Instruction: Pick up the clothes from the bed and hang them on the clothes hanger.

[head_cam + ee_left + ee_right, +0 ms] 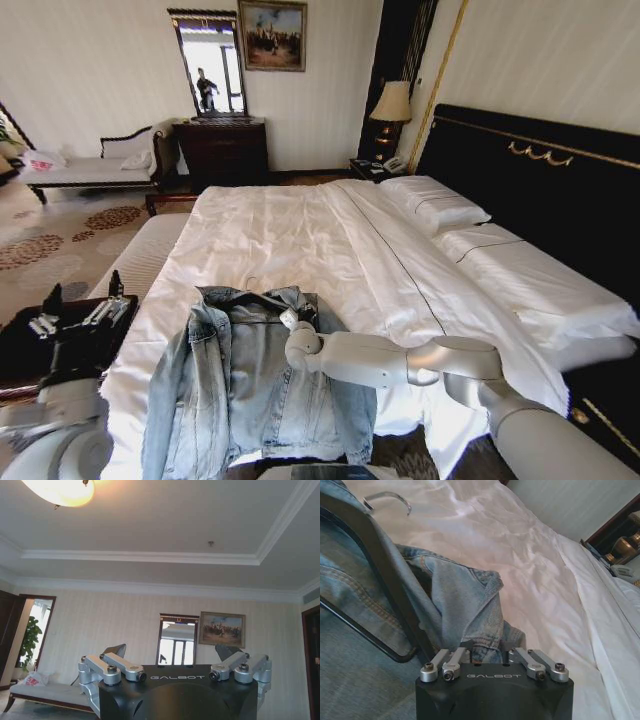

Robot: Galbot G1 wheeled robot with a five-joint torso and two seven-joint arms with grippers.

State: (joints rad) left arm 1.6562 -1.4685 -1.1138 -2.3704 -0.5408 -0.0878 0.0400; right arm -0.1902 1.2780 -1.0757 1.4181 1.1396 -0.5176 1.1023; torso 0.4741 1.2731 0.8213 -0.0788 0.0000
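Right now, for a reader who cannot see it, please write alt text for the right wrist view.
The right gripper is closing on a fold of the denim jacket beside the black clothes hanger, whose arm runs inside the jacket. The hanger's hook lies on the bed.

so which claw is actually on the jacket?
The right claw, closing on the denim jacket at its collar edge beside the black hanger. The left claw is open, pointing forward and slightly up.

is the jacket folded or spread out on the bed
Spread out. The jacket lies flat at the bed's foot, sleeves down along its sides, with the hanger at its collar. The right gripper is closing on collar fabric.
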